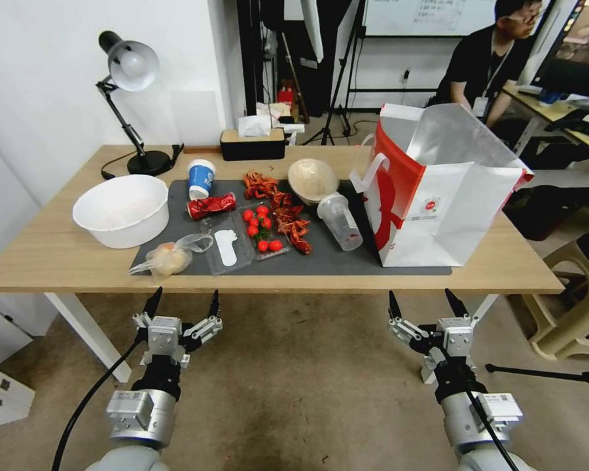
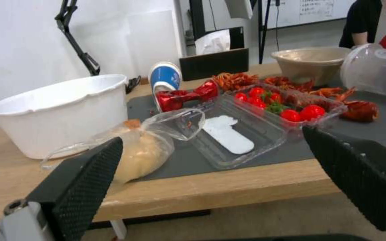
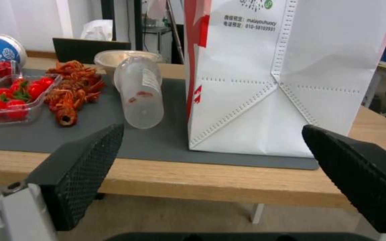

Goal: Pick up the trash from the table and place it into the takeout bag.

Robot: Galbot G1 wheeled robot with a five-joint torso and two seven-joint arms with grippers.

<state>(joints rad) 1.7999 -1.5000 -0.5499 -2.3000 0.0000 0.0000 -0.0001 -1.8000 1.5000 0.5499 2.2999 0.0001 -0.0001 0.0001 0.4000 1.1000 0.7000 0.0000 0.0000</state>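
On the table (image 1: 52, 256), a dark grey mat (image 1: 347, 261) carries the trash: a knotted clear bag (image 1: 169, 257) at its near left corner, a crushed red can (image 1: 211, 205), a blue-and-white paper cup (image 1: 201, 178), a beige bowl (image 1: 312, 178) and a clear plastic cup (image 1: 340, 221) lying on its side. The white takeout bag (image 1: 438, 196) with red side panels stands upright and open at the mat's right end. Both grippers hang below and in front of the table's near edge. My left gripper (image 1: 184, 302) is open facing the knotted bag (image 2: 141, 150). My right gripper (image 1: 421, 302) is open facing the takeout bag (image 3: 282, 77).
A large white bowl (image 1: 121, 209) sits at the left, with a desk lamp (image 1: 129, 65) and a tissue box (image 1: 252, 142) behind. A clear tray of tomatoes (image 1: 262, 230) and red crayfish shells (image 1: 291, 219) lie mid-mat. A beige stool (image 1: 579, 294) stands to the right.
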